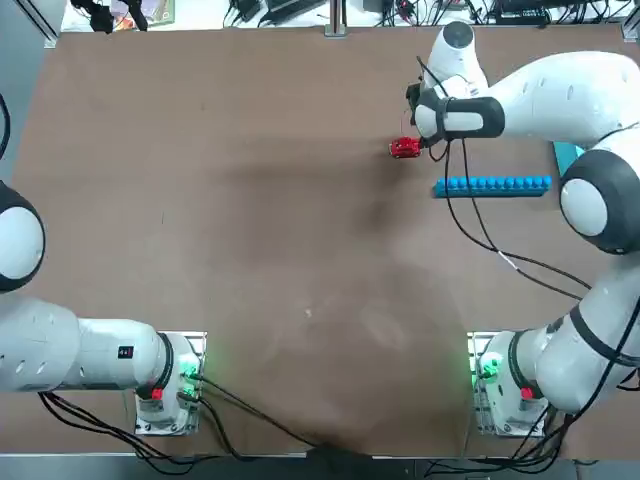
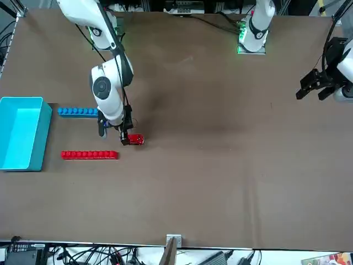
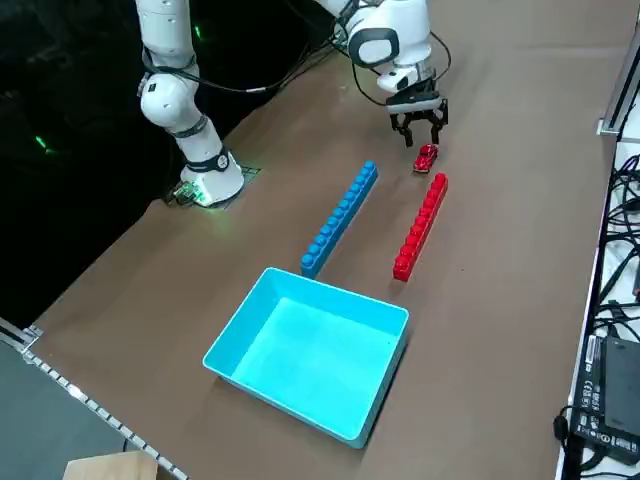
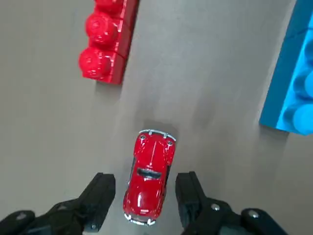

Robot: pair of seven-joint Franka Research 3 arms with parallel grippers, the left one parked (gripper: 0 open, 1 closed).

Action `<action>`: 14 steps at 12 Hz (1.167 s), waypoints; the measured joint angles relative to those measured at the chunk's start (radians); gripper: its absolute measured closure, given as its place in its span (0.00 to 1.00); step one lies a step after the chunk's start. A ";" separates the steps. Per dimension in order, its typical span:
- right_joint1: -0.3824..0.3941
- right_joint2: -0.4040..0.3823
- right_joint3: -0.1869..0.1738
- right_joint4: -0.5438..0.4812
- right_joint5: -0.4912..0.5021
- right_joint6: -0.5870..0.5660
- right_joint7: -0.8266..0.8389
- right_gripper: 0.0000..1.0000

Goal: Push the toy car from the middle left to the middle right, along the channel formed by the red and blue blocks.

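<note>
Red toy car (image 4: 148,178); red bar (image 2: 89,155), blue bar (image 2: 78,112); lt-blue box (image 3: 385,325); brown table (image 1: 250,250).

The car (image 4: 148,178) is glossy red, like painted metal. The red bar (image 4: 107,39) and blue bar (image 4: 293,83) are shiny plastic. The bench (image 1: 250,250) is matt brown. The fingers (image 4: 100,196) are matt black.

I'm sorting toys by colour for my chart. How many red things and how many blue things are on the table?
Red: 2, the toy car and the red studded bar.
Blue: 2, the blue studded bar and the light-blue open box.
Total: 4.
The right gripper is open above the car, just outside the channel.
</note>
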 joint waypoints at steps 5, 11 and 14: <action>0.001 0.044 0.000 0.011 0.000 0.015 0.095 0.30; 0.011 0.063 0.000 0.018 0.000 0.058 0.142 0.35; 0.014 0.081 0.000 0.024 0.000 0.060 0.144 0.37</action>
